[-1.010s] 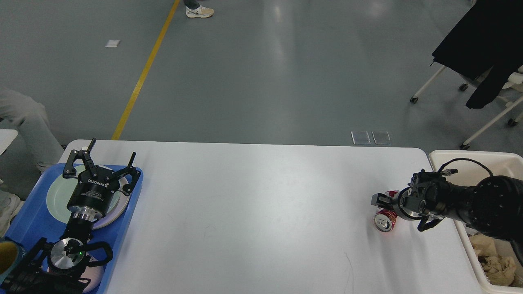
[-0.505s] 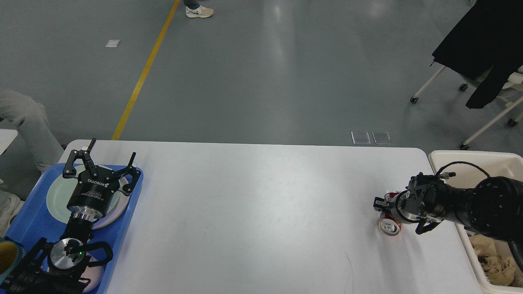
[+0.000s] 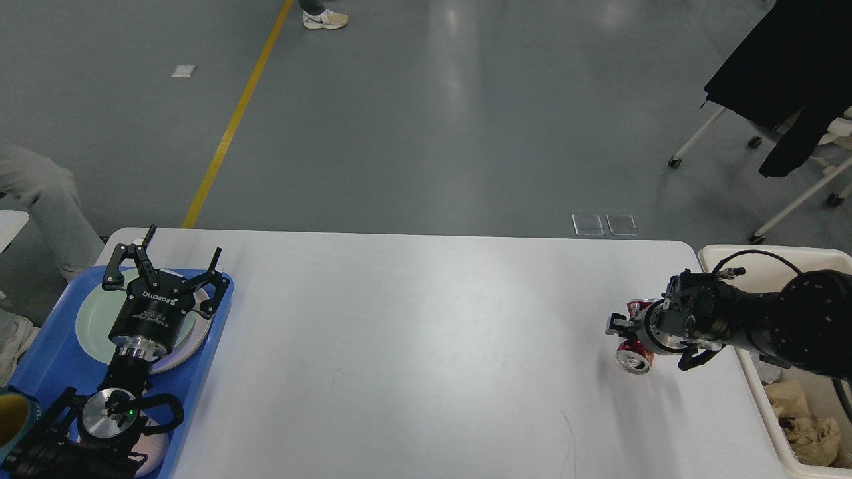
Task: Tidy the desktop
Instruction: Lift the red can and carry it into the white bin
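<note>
The white desktop (image 3: 413, 346) fills the middle of the head view. A red drinks can (image 3: 634, 357) lies on its side near the desktop's right edge, its silver end facing me. My right gripper (image 3: 636, 340) comes in from the right and is shut on the can, just left of the cream bin (image 3: 745, 256). My left gripper (image 3: 166, 266) is open and empty, held over a pale green plate (image 3: 90, 319) on the blue tray (image 3: 60, 359) at the desktop's left end.
The bin holds crumpled brownish paper (image 3: 809, 432). A yellow-lined cup (image 3: 10, 416) stands at the tray's near left corner. A person's leg (image 3: 40, 199) is beside the table's left end. A chair with a black coat (image 3: 785, 80) stands at the far right.
My right gripper and the can have shifted slightly right and up toward the bin. The left arm has not moved.
</note>
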`<state>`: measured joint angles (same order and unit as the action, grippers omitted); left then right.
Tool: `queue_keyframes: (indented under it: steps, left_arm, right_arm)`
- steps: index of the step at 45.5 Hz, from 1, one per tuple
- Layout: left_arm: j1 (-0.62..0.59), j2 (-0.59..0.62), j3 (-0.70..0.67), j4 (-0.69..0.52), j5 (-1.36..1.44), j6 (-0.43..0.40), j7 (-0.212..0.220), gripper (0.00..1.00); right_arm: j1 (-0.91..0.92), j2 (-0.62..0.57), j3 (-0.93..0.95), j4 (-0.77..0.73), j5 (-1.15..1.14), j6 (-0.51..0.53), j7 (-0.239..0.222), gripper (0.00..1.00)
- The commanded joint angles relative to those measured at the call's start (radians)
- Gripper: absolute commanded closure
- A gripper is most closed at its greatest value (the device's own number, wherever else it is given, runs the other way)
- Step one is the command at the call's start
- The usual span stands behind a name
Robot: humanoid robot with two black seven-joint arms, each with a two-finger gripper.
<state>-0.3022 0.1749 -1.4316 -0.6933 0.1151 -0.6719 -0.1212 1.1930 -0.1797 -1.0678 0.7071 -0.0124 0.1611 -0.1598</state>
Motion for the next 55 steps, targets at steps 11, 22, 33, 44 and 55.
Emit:
queue_keyframes:
  steps: [11, 22, 33, 44, 55]
  left_arm:
    - [0.000, 0.000, -0.001, 0.000, 0.000, 0.000, 0.002, 0.04]
    - [0.000, 0.000, 0.000, 0.000, 0.000, 0.000, 0.000, 0.04]
    - [0.000, 0.000, 0.000, 0.000, 0.000, 0.000, 0.000, 0.04]
    - [0.000, 0.000, -0.001, 0.001, 0.000, 0.000, 0.000, 0.04]
    - [0.000, 0.000, -0.001, 0.001, 0.000, 0.000, 0.000, 0.04]
  right_arm:
    - [0.255, -0.103, -0.032, 0.305, 0.003, 0.009, -0.004, 1.00]
    - [0.542, -0.112, -0.156, 0.577, 0.006, 0.072, -0.004, 1.00]
    - [0.853, -0.176, -0.222, 0.732, 0.006, 0.353, -0.003, 1.00]
    - [1.108, -0.187, -0.326, 0.833, 0.006, 0.566, 0.005, 1.00]
    - [1.154, -0.202, -0.403, 0.835, 0.005, 0.574, 0.031, 1.00]
